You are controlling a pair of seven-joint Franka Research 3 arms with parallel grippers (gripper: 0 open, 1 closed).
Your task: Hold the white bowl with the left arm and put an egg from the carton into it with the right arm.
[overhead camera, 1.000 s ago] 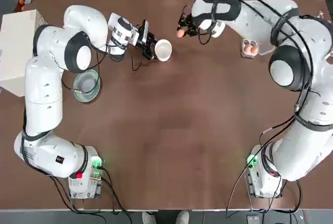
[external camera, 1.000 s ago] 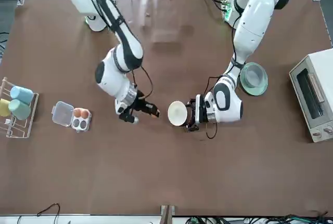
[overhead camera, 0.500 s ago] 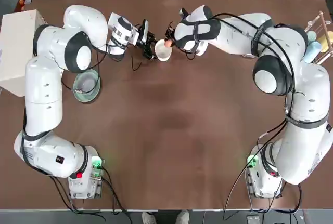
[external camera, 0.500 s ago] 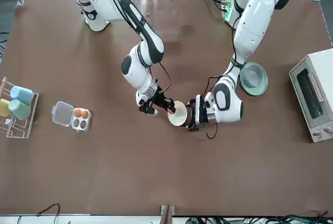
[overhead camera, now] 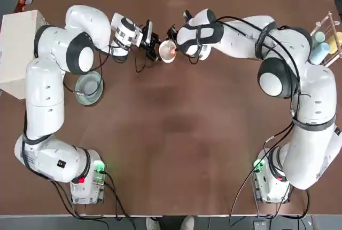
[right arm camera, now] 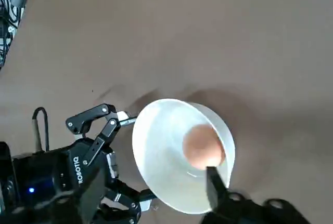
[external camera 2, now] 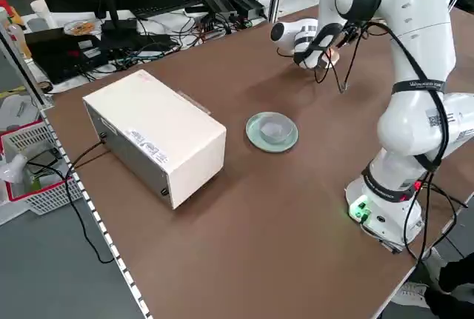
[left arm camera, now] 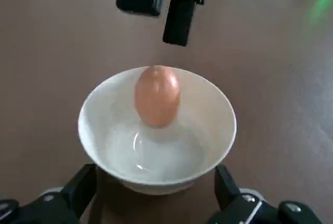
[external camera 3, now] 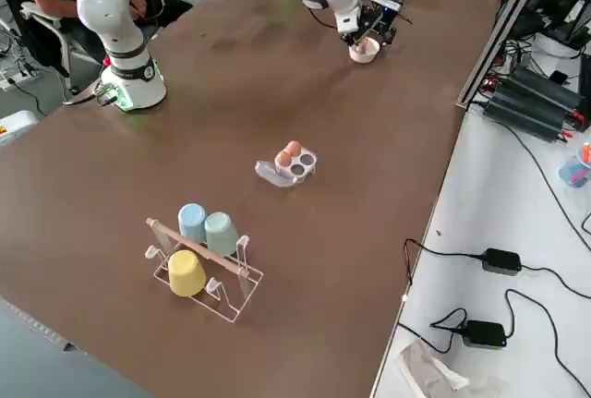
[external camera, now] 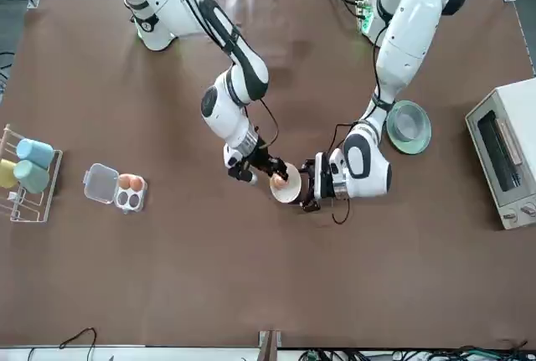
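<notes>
The white bowl (overhead camera: 167, 52) sits at the far middle of the table, with my left gripper (overhead camera: 153, 46) shut on its side; its fingers (left arm camera: 79, 192) flank the base. A tan egg (left arm camera: 157, 95) lies inside the bowl (left arm camera: 156, 135), against its far wall. My right gripper (external camera: 256, 167) hovers open just beside the rim, its fingers (left arm camera: 179, 11) clear of the egg (external camera: 277, 181). The clear carton (external camera: 117, 188) stands far off on my right side with its lid open and two tan eggs showing in it.
A pale green glass dish (overhead camera: 88, 87) rests on the table near my left arm. A white toaster oven (external camera 2: 155, 134) stands at the left edge. A rack with cups (external camera 3: 203, 255) sits at the far right beyond the carton (external camera 3: 289, 162).
My right gripper carried the egg leftward from near the carton to the bowl, then opened. The egg now lies in the bowl. The left gripper kept its hold.
</notes>
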